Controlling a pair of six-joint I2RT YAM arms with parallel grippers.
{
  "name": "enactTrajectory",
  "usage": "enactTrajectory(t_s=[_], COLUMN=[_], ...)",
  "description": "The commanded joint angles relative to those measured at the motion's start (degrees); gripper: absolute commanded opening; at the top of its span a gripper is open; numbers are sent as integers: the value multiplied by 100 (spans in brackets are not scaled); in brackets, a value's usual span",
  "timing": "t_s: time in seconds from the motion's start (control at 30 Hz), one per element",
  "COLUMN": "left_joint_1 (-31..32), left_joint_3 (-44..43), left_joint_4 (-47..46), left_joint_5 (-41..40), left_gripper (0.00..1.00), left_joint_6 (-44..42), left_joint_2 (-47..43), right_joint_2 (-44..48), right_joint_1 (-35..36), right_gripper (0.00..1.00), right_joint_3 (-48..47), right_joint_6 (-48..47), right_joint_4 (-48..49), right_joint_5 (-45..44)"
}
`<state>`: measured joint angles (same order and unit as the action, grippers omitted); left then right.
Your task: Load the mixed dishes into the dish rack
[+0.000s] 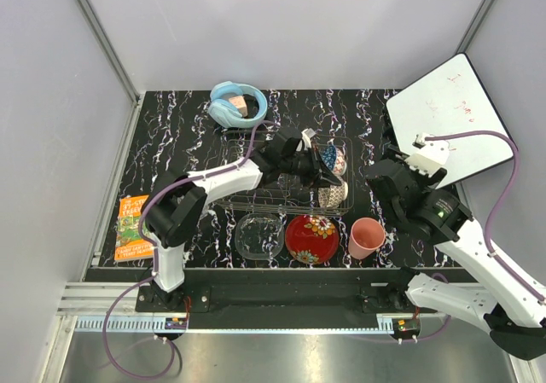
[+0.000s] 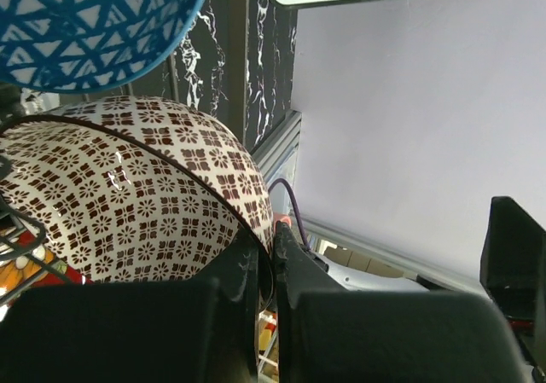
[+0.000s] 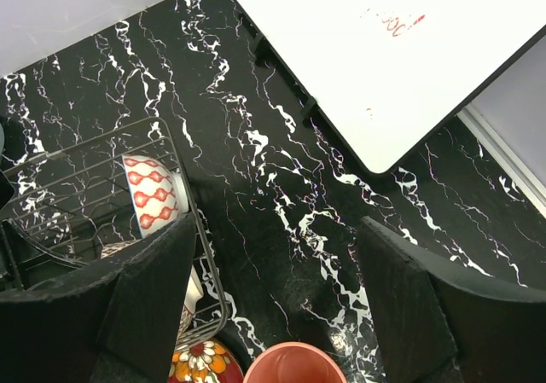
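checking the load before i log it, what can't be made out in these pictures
- Top view: the left arm covers much of the rack; what lies under it is hidden.
- Right wrist view: pink cup and red plate are cut off by the bottom edge.
- Left wrist view: blue bowl is cut off by the top edge; brown-patterned bowl hides most of the rack.
- Board writing: too faint to read.

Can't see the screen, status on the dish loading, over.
Left end effector shut on beige bowl, at dish rack. Right end effector open, empty. Blue bowl close alongside.
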<state>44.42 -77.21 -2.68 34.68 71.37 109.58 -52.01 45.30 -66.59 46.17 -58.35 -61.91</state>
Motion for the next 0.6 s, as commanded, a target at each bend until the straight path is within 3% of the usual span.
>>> enactTrajectory(t_s=[0.0,0.2,0.33,0.37,0.57], left_joint_1=[189,225,163,137,-136], left_joint_3=[-206,-444,-488,-505,-760], left_joint_4=[-357,-251,-40,4,250], left_joint_5=[356,417,557,601,865], left_gripper=[0,4,19,33,45], left_joint_6=[-334,-580,-774,-818,-1301], left_joint_2=[19,248,292,309,248], right_joint_2=[112,244,296,279,253], right_joint_1=[-30,-30,-30,-30,-30], right_gripper=[84,84,85,85,85], right_joint_3=[93,208,208,208,146], right_joint_6=[129,76,32,32,23], right_joint_4=[78,95,95,95,96], right_joint_5=[-225,-295,-322,-330,-260])
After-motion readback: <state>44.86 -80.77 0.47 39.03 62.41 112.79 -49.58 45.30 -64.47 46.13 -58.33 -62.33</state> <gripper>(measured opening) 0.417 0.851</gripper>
